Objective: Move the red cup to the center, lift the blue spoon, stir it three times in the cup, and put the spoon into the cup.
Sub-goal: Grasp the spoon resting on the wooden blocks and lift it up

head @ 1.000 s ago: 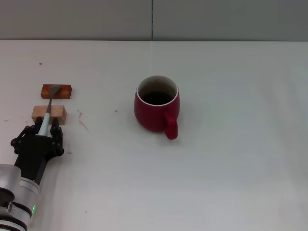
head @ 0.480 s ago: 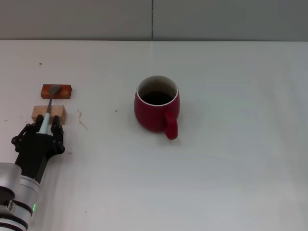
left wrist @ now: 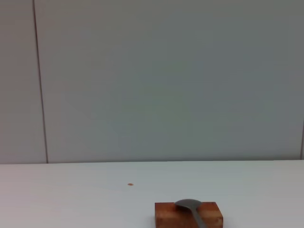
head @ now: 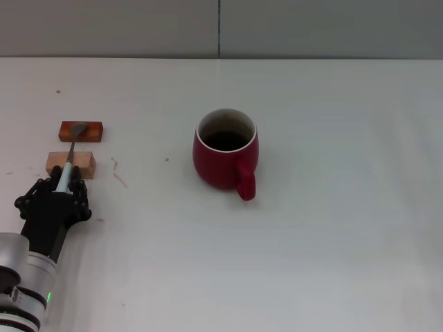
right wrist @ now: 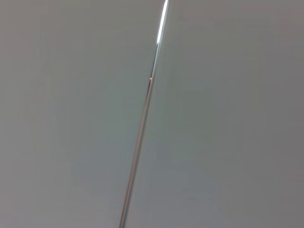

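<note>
Between the spoon [head: 69, 160] on its two blocks (reddish block [head: 81, 131] farther off, pale block [head: 70, 164] nearer) and the cup [head: 225, 149] lies bare surface [head: 332, 242]. The cup stands alone mid-surface, its handle toward the robot. The left gripper [head: 57, 188] crowds the spoon's handle end.

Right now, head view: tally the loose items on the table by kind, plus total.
Cups: 1, the red cup.
Spoons: 1, the blue spoon, lying across the blocks with its handle end at the left gripper.
Wooden blocks: 2, dark block and light block.
Total: 4.
</note>
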You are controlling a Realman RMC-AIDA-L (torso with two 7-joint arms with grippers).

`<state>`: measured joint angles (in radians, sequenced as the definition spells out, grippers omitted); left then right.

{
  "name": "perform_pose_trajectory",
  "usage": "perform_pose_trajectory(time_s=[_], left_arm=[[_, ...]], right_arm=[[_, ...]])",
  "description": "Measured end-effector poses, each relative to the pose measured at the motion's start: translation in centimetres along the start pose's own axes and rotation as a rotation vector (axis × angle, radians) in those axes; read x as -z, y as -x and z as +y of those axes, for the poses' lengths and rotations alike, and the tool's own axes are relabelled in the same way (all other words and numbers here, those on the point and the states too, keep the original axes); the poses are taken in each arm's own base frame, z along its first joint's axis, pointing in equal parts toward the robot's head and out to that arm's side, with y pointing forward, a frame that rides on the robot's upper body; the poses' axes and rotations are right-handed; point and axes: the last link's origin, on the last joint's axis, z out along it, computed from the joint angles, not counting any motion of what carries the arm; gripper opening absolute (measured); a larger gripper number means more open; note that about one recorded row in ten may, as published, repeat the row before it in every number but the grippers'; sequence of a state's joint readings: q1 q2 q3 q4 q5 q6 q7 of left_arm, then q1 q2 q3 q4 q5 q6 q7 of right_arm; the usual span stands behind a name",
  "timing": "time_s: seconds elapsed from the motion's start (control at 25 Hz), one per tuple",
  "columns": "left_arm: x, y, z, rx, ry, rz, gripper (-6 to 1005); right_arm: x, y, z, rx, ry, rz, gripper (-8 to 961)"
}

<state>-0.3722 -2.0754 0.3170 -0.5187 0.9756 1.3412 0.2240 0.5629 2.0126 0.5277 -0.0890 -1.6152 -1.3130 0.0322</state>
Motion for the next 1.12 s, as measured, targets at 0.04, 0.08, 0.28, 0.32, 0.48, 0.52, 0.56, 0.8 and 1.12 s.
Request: perform_pose_trajectory(time_s=[0.04,0.08,0.28,0.32,0.48,0.52,0.56,0.8,1.12], left_arm=[[0.02,0.02,0.0,0.0,0.0,-0.001,297],[0.02,0.02,0.0,0.0,0.0,-0.001,289],[0.03,0.03,-0.02,0.0,-0.001,-0.001,270],[0.04,0.04,-0.02,0.0,-0.001,-0.002,268],[0.09,0.08,-0.04,0.0,-0.002,-0.003,259],[0.09,0.08,-0.04,0.0,-0.002,-0.003,258],[0.09,0.08,-0.02,0.001,-0.002,-0.003,258],[0.03,0.03,-0.02,0.005,-0.007,-0.001,255],[0.03,0.03,0.0,0.005,-0.007,-0.001,252]], right_arm=[[0.0,0.0,-0.02,0.001,0.0,0.0,674],[0.0,0.0,-0.02,0.001,0.0,0.0,674],[0.0,0.0,-0.04,0.001,0.0,0.0,674],[0.0,0.0,-0.04,0.002,0.0,0.0,674],[0.02,-0.01,-0.05,0.002,-0.001,0.0,674],[0.03,-0.02,-0.06,0.002,-0.001,0.001,674],[0.04,-0.02,-0.06,0.002,-0.001,0.001,674],[0.08,-0.05,-0.1,0.002,-0.001,0.002,674],[0.11,-0.06,-0.12,0.002,-0.002,0.002,673]])
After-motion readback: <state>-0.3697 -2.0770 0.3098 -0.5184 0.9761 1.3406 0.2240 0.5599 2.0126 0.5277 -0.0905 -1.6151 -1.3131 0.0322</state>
